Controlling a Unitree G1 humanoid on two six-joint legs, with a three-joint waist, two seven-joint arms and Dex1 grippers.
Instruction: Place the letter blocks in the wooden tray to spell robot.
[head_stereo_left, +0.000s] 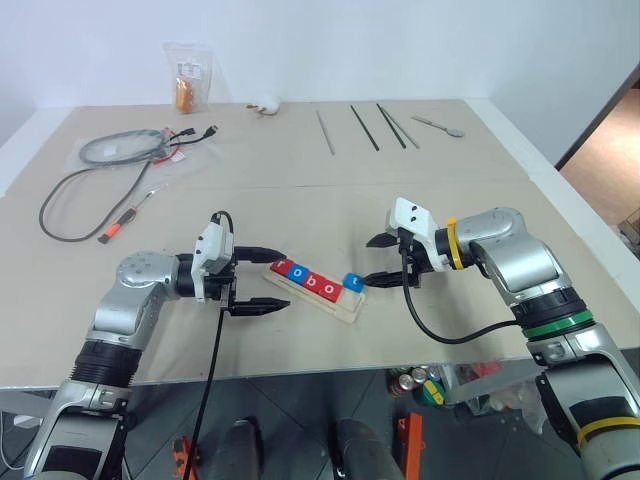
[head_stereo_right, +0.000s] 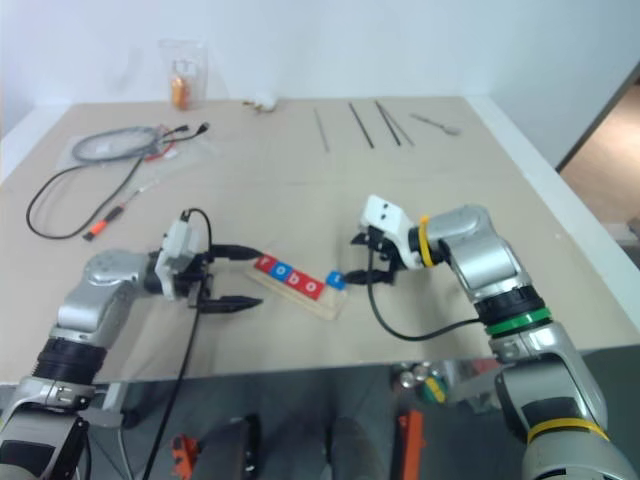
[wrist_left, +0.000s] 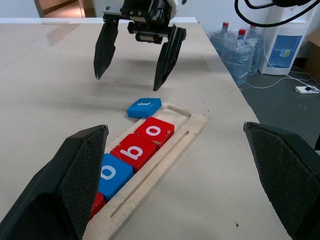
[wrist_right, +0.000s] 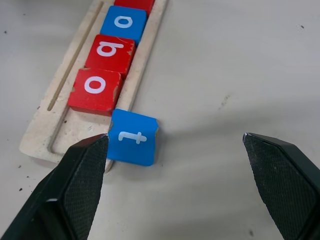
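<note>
Fingers of the left gripper (head_stereo_left: 262, 281) spread wide around the near end of the pale wooden tray (head_stereo_left: 345, 310) holding red-blue-red-red letter blocks (head_stereo_left: 311, 283), the blue t block (wrist_right: 133, 137) half off its edge, right gripper (head_stereo_left: 381, 260) wide open beside it.

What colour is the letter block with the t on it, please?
Blue, with a white letter; the t block shows best in the right wrist view.

Legible text, lowercase white letters on letter blocks:
- blue block (wrist_right: 122, 23) in wooden tray (wrist_right: 40, 136): "o"
- red block (wrist_right: 110, 51) next in tray: "b"
- red block (wrist_right: 95, 88) after it: "o"
- blue block (wrist_right: 132, 137) at tray end, partly off edge: "t"
- far red block (wrist_left: 96, 204): "r"
</note>
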